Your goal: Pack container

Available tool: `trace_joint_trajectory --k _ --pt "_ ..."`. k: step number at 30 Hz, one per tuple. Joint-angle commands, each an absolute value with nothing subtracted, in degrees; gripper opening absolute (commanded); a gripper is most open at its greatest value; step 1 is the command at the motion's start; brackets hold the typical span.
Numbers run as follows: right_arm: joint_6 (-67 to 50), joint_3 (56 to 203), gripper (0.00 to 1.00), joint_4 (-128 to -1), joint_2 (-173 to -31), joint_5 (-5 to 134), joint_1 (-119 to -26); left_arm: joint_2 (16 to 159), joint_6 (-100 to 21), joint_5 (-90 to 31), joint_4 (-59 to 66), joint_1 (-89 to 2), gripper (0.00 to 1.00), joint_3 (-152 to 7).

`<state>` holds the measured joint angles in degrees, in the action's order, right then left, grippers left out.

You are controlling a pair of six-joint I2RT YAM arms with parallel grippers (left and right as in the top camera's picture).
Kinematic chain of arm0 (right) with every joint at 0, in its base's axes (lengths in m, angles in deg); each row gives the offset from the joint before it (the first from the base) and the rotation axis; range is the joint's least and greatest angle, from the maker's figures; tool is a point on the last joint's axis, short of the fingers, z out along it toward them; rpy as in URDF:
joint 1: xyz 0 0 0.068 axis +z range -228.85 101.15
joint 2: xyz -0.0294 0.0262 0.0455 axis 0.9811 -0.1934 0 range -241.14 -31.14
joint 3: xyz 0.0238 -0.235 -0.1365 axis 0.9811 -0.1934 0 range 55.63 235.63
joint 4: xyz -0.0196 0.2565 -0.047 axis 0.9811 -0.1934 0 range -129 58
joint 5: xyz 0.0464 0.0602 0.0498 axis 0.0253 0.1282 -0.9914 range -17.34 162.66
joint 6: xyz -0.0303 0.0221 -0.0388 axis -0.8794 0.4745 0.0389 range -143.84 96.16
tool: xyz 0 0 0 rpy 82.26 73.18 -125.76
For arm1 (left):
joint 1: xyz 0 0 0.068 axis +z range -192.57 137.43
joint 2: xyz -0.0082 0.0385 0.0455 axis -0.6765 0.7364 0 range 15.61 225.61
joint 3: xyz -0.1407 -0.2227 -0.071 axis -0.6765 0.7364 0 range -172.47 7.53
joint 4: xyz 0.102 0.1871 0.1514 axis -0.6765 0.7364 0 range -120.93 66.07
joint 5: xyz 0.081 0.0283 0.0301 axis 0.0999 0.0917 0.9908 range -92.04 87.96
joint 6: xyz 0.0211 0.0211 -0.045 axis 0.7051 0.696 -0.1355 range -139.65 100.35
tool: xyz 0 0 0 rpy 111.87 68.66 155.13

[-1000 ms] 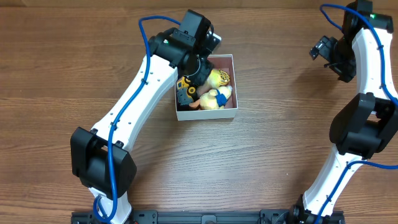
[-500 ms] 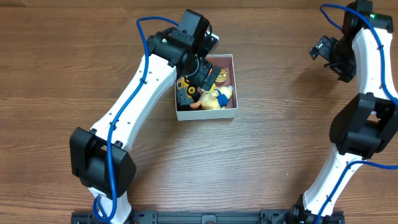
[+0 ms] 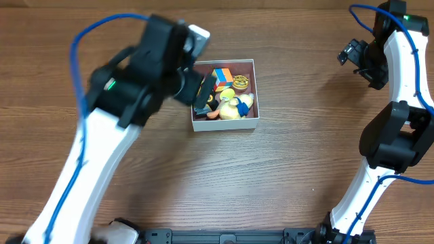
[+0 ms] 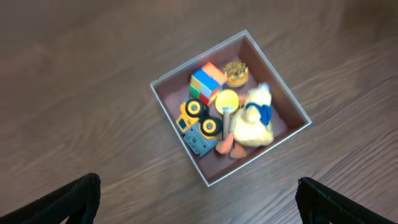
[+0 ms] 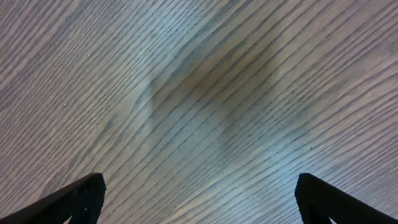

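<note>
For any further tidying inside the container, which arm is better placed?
Left: the left gripper, open, hangs close above the container, toys in view. The right gripper faces only table, far aside.

container [image 3: 230,125] crowded (toys [image 3: 234,102] cover floor) | left arm [image 3: 146,74] overhangs one rim

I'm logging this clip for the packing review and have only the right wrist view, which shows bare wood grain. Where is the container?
Observer: Overhead shows the container just left of the middle of the table, toward the far edge.
Operator: Is anything packed in it?
Observer: Yes. The left wrist view shows a yellow duck, a multicoloured cube and a yellow-and-black toy truck inside, among other small pieces.
Operator: Is the left gripper holding a toy?
Observer: No. The left gripper is open and empty, raised above the container.
</note>
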<state>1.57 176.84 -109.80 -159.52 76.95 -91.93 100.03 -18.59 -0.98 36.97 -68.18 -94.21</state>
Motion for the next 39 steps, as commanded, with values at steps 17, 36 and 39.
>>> trace_joint_trajectory --k 17,36,39 --pt "1.46 176.64 1.0 -109.58 -159.21 77.04 -91.82 64.28 -28.71 -9.46 28.24 -68.0 1.0 -59.78" --pt "1.46 176.64 1.0 -109.58 -159.21 77.04 -91.82 64.45 -18.24 -8.59 9.99 -67.98 1.0 -45.64" --pt "1.48 176.64 1.0 -109.61 -159.21 77.04 -91.82 61.13 -17.65 -7.43 0.33 -67.35 1.0 -37.9"
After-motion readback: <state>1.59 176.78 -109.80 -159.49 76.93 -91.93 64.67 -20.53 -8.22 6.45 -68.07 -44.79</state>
